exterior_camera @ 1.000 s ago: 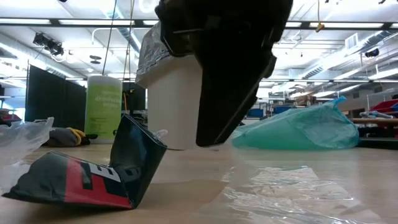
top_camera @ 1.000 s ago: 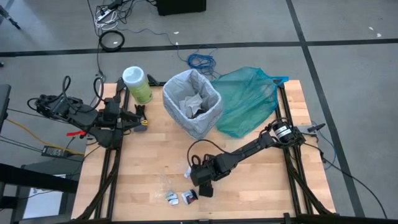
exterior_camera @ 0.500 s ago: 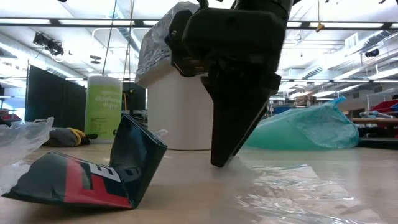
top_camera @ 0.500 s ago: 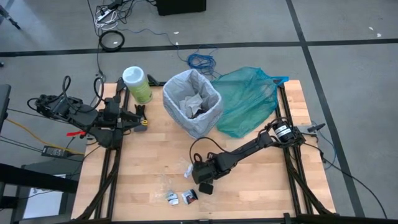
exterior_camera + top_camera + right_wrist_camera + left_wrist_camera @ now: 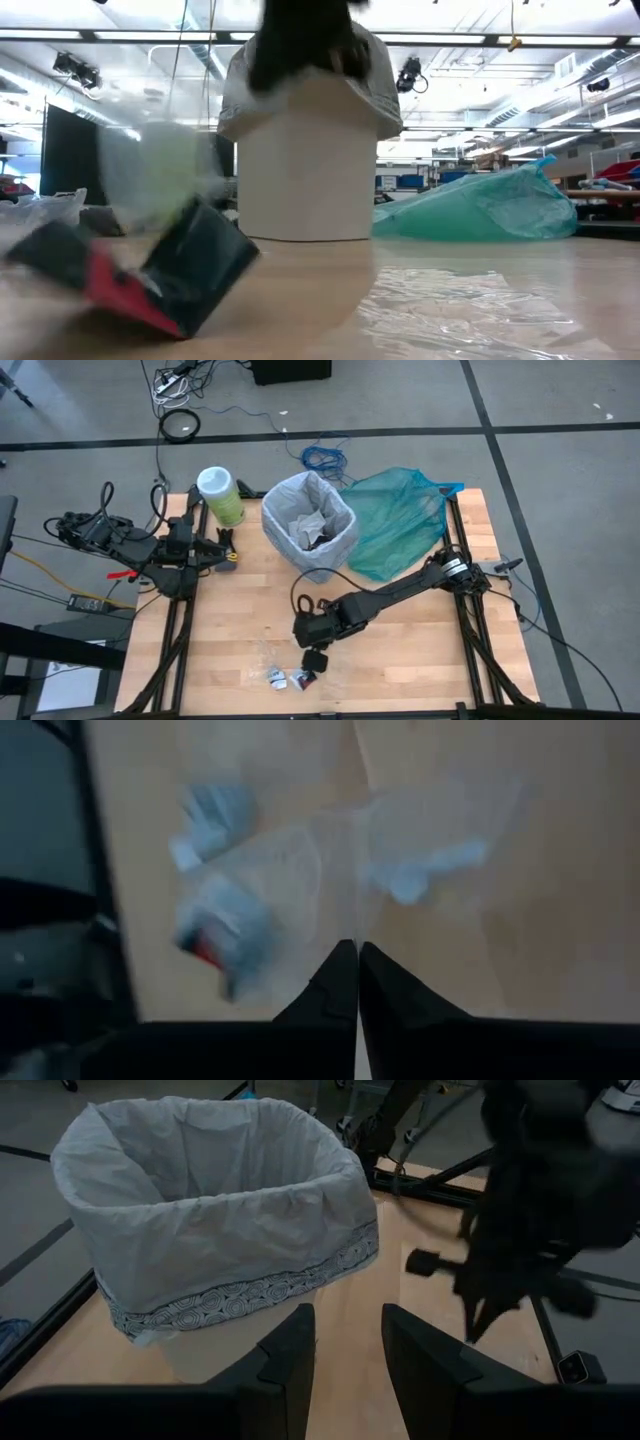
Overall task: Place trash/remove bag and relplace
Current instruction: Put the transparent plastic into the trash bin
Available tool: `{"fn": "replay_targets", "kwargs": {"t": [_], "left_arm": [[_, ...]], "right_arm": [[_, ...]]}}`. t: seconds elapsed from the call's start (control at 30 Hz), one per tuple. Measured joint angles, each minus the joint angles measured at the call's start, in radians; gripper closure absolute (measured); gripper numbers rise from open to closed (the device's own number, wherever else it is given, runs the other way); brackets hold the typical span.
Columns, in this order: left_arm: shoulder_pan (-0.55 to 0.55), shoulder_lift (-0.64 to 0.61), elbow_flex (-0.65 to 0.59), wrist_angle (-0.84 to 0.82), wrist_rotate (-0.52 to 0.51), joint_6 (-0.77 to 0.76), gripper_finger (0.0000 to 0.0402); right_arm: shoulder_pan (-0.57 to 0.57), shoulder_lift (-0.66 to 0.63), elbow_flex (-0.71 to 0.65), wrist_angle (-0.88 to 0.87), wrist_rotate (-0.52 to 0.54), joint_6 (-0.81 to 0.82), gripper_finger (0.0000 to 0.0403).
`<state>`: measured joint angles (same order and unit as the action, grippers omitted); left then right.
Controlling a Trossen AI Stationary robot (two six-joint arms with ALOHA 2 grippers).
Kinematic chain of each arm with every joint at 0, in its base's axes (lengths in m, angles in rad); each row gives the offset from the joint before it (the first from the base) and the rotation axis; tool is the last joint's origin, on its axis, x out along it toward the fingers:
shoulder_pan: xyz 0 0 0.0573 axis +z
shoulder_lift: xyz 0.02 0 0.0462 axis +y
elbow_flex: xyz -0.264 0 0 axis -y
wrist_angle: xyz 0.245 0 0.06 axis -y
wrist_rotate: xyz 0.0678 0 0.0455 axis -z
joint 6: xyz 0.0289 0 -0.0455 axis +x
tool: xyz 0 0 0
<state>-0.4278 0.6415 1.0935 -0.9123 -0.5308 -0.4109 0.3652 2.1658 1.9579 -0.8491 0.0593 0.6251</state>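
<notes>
The right tool hangs low over the near part of the bench, its fingers pressed together tip to tip on a thin clear plastic film; directly beyond those tips lie the loose pieces of trash, a dark wrapper with a red patch and pale scraps beside it, so the trash sits just nearer the bench's front edge than the tool, almost under it; I judge the next step is to carry the film to the bin, where the fingers part. The wrapper lies tilted, one edge lifted off the wood; its exact long axis cannot be told through the blur. The bin, lined with the bag, stands toward the far edge, well apart from the scraps and already holding some paper; a carry from scraps to bin runs away from the front edge. The left tool waits at the left side, pointed at the bin, fingers parted and empty; the right arm is far nearer the trash. A teal bag lies beside the bin; a green canister stands at its other side.
</notes>
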Motion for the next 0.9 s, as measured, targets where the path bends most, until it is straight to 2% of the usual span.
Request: {"fn": "replay_targets", "kwargs": {"t": [0.2,0.3,0.37,0.47,0.6,0.77,0.9], "left_arm": [[0.0,0.0,0.0,0.0,0.0,0.003,0.0275],[0.0,0.0,0.0,0.0,0.0,0.004,0.0275],[0.0,0.0,0.0,0.001,0.0,0.004,0.0275],[0.0,0.0,0.0,0.003,0.0,0.004,0.0275],[0.0,0.003,0.0,0.004,0.0,0.005,0.0275],[0.0,0.007,0.0,0.007,-0.008,0.006,0.0275],[0.0,0.012,0.0,0.009,-0.011,-0.012,0.0275]], "right_arm": [[0.019,0.0,0.276,-0.157,0.082,-0.081,0.0403],[0.011,-0.008,0.403,-0.219,0.169,-0.132,0.0403],[-0.002,-0.081,0.353,-0.183,0.25,-0.151,0.0403],[-0.042,-0.158,0.344,-0.226,0.403,-0.159,0.0403],[-0.126,-0.233,0.344,-0.245,0.525,-0.2,0.0403],[-0.263,-0.267,0.344,-0.26,0.543,-0.244,0.0403],[-0.372,-0.258,0.344,-0.329,0.409,-0.273,0.0401]]}}
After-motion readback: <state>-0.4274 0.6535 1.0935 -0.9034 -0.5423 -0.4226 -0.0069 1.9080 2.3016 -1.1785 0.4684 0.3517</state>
